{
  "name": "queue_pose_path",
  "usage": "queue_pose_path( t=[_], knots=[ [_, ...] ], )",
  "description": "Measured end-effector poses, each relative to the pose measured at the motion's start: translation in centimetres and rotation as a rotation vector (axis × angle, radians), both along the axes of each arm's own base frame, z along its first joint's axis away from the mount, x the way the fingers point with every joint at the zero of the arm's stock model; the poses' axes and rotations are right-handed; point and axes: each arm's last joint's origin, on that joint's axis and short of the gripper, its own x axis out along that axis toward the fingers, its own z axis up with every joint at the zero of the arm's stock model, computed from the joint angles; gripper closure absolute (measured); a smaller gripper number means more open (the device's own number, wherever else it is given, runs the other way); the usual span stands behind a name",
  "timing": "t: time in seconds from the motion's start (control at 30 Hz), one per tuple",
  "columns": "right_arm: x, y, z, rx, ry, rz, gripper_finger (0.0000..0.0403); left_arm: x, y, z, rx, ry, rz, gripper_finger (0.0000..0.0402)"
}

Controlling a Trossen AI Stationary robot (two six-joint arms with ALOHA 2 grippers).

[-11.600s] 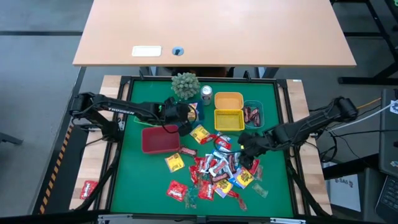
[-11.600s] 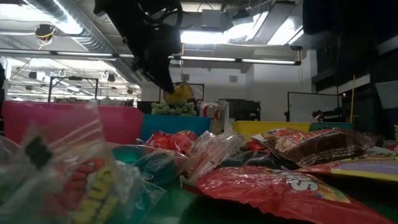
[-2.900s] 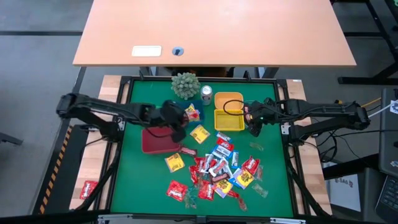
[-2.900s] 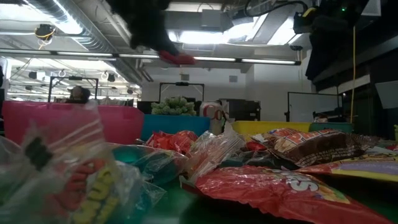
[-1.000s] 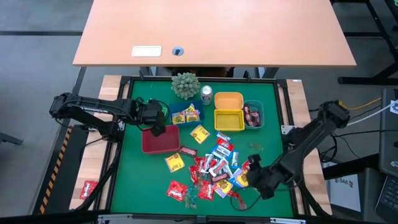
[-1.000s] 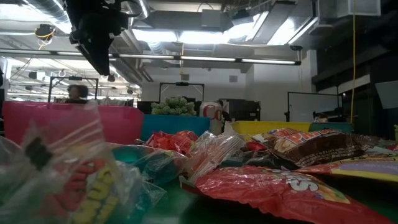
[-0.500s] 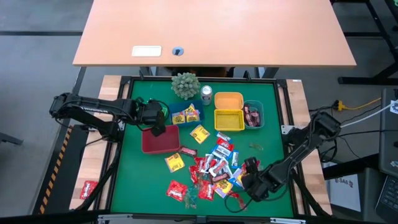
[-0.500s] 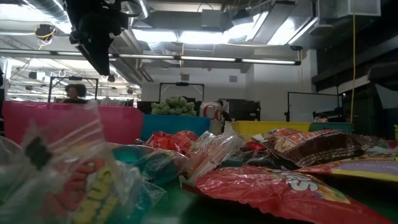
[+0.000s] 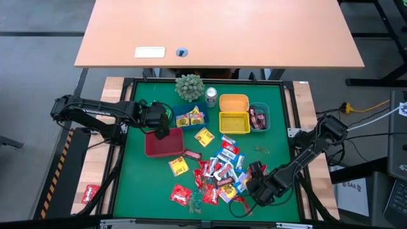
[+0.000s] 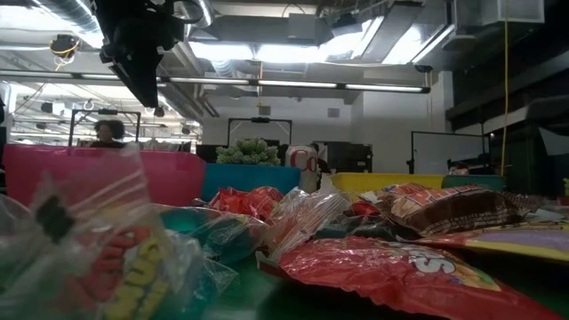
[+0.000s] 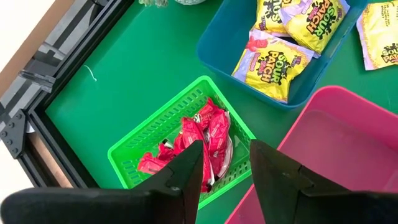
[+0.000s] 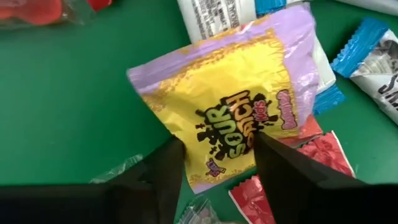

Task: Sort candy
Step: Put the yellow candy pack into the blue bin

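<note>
High: my right gripper (image 9: 253,189) sits over the near-right edge of the candy (image 9: 219,172) pile; left gripper (image 9: 160,121) waits by the pink bin (image 9: 163,143).

Right wrist: fingers apart, empty, straddling a yellow Sour Patch pack (image 12: 230,112). Risk: pinching the overlapping neighbours too.

Left wrist: open, empty.

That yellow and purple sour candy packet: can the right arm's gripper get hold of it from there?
Probably yes. The right gripper sits open right over the yellow and purple candy packet, which lies on top of the pile with nothing covering it.
</note>
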Motion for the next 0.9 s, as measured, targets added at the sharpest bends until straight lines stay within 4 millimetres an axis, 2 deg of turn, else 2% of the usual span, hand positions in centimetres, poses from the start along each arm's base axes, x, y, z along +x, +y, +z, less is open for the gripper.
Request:
queue_pose_path(
  t=[0.27,0.47,0.57,0.7,0.9],
  knots=[
    [0.0,-0.1,0.0,-0.009,0.004,0.0,0.0318,0.1,0.0,0.0,0.0,-0.006,0.0,0.0282],
    [-0.2,0.0,1.1,0.044,0.036,0.009,0.0362,0.2,0.0,0.0,-0.001,-0.021,0.0,0.0282],
    [0.2,0.2,3.2,0.042,0.035,0.013,0.0364,0.3,0.0,0.1,-0.001,-0.029,0.0,0.0282],
    [1.6,0.0,6.9,-0.001,0.026,0.048,0.0359,0.4,0.0,0.1,0.0,-0.044,-0.004,0.0282],
    [5.0,-1.5,13.2,-0.129,-0.152,0.16,0.0361,0.5,0.0,0.1,0.0,-0.057,-0.006,0.0282]
  ],
)
